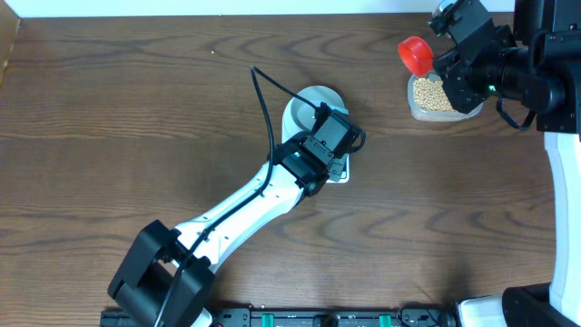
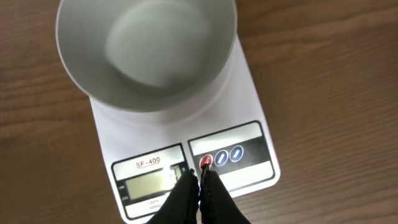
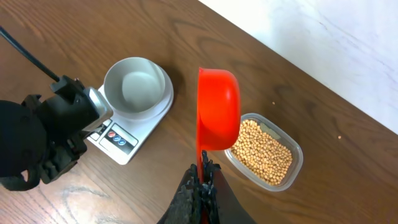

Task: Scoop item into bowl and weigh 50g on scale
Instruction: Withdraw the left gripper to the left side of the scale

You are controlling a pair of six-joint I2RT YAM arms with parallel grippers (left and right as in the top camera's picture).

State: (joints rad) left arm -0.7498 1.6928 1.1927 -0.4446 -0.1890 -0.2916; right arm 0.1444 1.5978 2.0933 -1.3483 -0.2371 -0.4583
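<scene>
The pale bowl (image 2: 146,50) stands empty on the white scale (image 2: 249,112), also seen as bowl (image 3: 135,87) on scale (image 3: 152,118) in the right wrist view and bowl (image 1: 309,104) from overhead. My left gripper (image 2: 200,175) is shut with nothing held, its tips at the scale's red button beside the display (image 2: 149,183). My right gripper (image 3: 203,168) is shut on the handle of a red scoop (image 3: 217,109), held tilted above the table beside the clear tub (image 3: 292,171) of tan beans (image 3: 264,152). From overhead the scoop (image 1: 416,54) hangs at the tub's (image 1: 436,95) left end.
The left arm (image 1: 236,213) stretches diagonally from the front edge to the scale. The right arm reaches up along the right side. The table's back edge and a white wall lie just behind the tub.
</scene>
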